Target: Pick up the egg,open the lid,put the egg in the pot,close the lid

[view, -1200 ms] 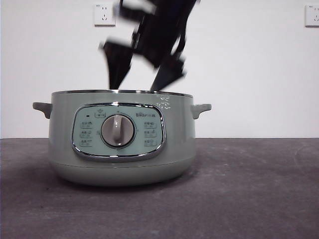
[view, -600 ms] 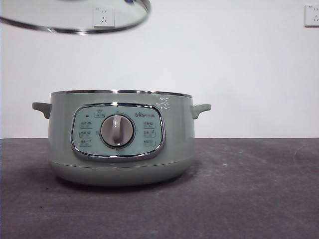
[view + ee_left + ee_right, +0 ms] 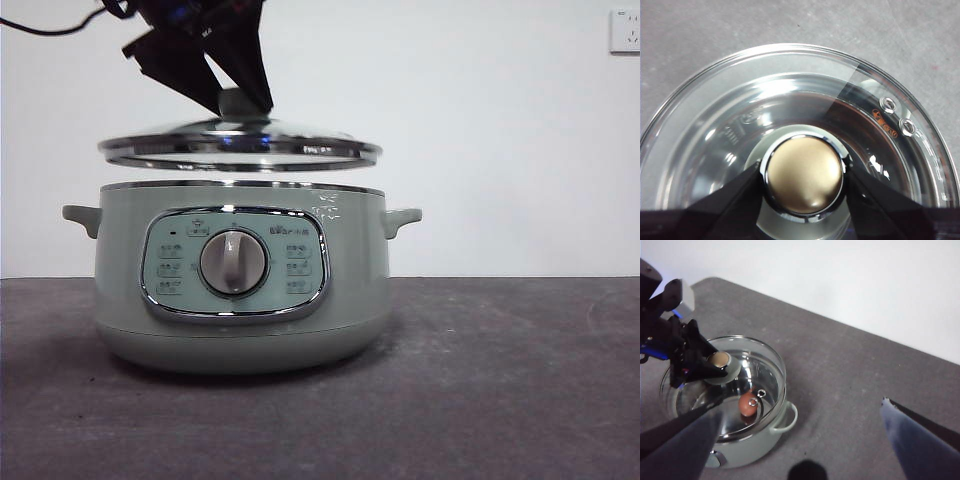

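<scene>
The sage-green pot (image 3: 240,290) stands on the dark table, its dial facing the front view. The glass lid (image 3: 240,145) hangs level just above the pot's rim, apart from it. My left gripper (image 3: 236,100) comes down from the top left and is shut on the lid's knob (image 3: 803,173). In the right wrist view the reddish-brown egg (image 3: 745,403) lies inside the pot (image 3: 755,450), seen through the lid (image 3: 760,370). My right gripper (image 3: 801,407) is open and empty, high above the table to the pot's right side.
The grey table (image 3: 500,380) stretches to the pot's right. A white wall with a socket (image 3: 625,30) stands behind. The pot's side handles (image 3: 402,218) stick out on both sides.
One second ago a gripper was rising from the open pot. Half a second ago the lid hung tilted at the top left. Now it has come down level over the rim.
</scene>
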You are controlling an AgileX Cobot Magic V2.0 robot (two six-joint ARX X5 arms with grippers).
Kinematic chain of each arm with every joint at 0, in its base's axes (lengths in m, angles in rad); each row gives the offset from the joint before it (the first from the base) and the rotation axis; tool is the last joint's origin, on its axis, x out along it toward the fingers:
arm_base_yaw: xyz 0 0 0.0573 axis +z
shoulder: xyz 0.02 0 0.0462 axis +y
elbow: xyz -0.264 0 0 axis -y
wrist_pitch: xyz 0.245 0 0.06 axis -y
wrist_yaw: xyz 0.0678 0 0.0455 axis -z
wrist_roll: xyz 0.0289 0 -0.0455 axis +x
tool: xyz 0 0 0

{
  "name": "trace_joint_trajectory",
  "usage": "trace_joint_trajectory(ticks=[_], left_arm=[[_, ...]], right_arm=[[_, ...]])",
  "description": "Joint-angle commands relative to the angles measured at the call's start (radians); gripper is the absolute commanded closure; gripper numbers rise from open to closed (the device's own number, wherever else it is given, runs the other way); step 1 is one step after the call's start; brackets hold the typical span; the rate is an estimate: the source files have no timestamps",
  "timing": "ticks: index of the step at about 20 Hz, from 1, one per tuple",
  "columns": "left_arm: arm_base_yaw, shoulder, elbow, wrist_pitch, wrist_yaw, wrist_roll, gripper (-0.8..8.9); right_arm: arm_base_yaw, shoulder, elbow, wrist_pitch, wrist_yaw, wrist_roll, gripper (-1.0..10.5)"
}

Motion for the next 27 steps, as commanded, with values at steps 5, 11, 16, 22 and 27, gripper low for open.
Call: trace_joint_trajectory(ticks=[5, 11, 16, 22, 27], left_arm=[[-0.005, 0.039, 0.005, 0.05, 0.01, 0.011, 8.22], [-0.005, 0.067, 0.005, 0.025, 0.009, 0.01, 8.22], [-0.005, 0.087, 0.005, 0.01, 0.009, 0.01, 8.22], [-0.005, 0.087, 0.005, -0.059, 0.008, 0.01, 8.22], [-0.004, 0.087, 0.005, -0.084, 0.009, 0.01, 8.17]], right_arm=[[0.002, 0.0, -0.001, -0.024, 0.002, 0.014, 4.1], [0.002, 0.0, -0.001, -0.024, 0.001, 0.013, 4.1], [0.002, 0.0, -0.001, -0.024, 0.002, 0.013, 4.1], [0.002, 0.0, -0.001, -0.023, 0.001, 0.01, 4.1], [0.002, 0.0, -0.001, -0.024, -0.002, 0.01, 4.1]])
